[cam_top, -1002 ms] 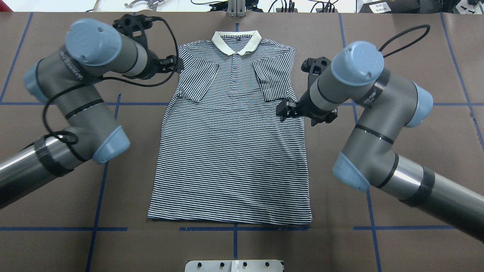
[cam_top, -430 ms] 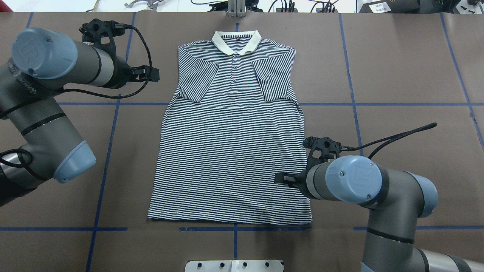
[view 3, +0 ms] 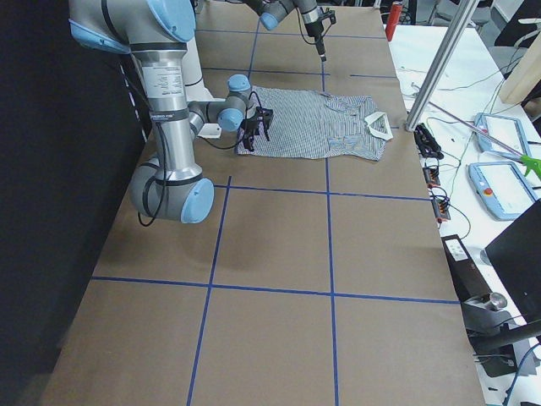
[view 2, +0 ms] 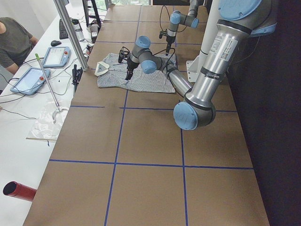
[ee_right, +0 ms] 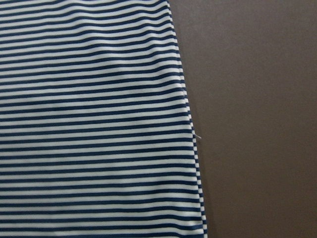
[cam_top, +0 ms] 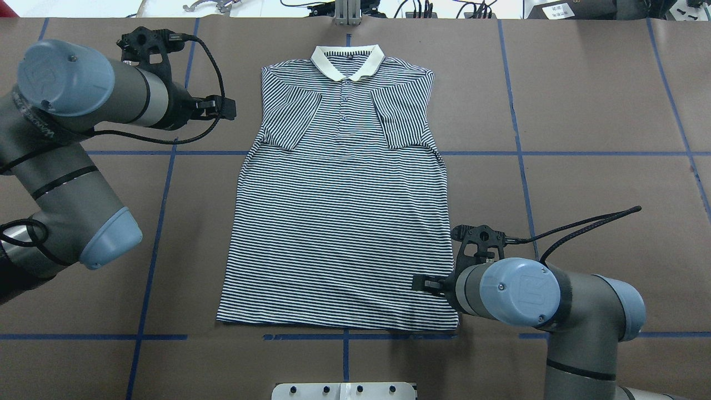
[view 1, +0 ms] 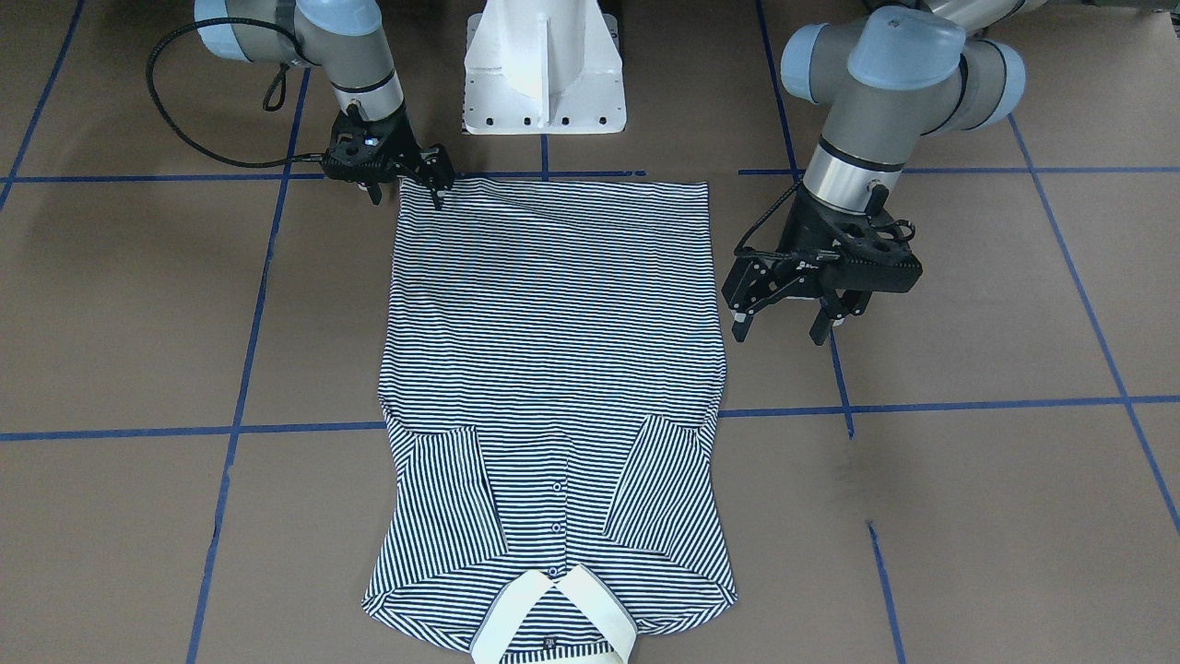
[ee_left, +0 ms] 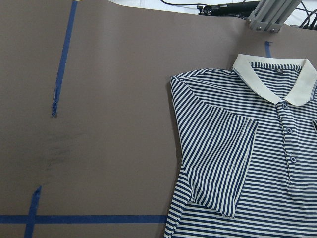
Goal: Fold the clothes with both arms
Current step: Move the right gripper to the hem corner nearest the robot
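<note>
polo shirt (view 1: pixel 553 350): sleeves (view 1: pixel 452 489) are folded in, body folds are left | right gripper (view 1: pixel 407 195): jaws are spread at hem (view 1: pixel 572 187) | left gripper (view 1: pixel 777 327): jaws are held wide, empty

Right pincer (cam_top: pixel 425 283) moved down to shirt (cam_top: pixel 339 222) hem.

The polo shirt (cam_top: pixel 339 222) is soft, matt knit cloth with fine stripes, and its collar (cam_top: pixel 347 58) is a plain, thicker knit. The bench (cam_top: pixel 600 89) wears a matt brown paper-like sheet crossed by smooth blue tape (cam_top: pixel 583 153). The left arm (cam_top: pixel 72 183) and right arm (cam_top: pixel 577 294) have satin grey metal tubes and smooth, faintly glossy light-blue plastic caps. The left tool (view 1: pixel 779 323) and right tool (view 1: pixel 407 194) look matt black.
</note>
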Controlling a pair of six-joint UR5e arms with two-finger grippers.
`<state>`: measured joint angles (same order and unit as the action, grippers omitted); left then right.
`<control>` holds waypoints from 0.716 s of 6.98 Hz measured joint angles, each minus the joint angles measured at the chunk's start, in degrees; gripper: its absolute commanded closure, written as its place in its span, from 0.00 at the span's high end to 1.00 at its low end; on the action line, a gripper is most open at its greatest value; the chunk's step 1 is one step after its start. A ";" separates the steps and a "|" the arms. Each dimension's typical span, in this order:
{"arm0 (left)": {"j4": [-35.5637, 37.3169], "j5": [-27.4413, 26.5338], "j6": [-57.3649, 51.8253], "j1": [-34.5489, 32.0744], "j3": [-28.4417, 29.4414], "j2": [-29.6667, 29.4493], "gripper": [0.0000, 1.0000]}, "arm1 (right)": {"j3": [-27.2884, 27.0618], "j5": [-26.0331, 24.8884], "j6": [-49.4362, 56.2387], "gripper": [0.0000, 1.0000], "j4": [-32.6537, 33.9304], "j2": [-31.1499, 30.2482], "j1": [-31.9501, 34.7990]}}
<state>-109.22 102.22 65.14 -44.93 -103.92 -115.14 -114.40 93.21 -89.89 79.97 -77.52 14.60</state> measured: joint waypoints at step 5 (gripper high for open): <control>-0.40 0.00 -0.01 0.10 0.51 -0.10 1.00 | 0.25 0.39 -0.03 0.83 1.06 -0.25 -2.56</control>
<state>-109.62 102.22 65.13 -44.83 -103.40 -115.24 -114.15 93.60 -89.91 81.03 -77.77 12.04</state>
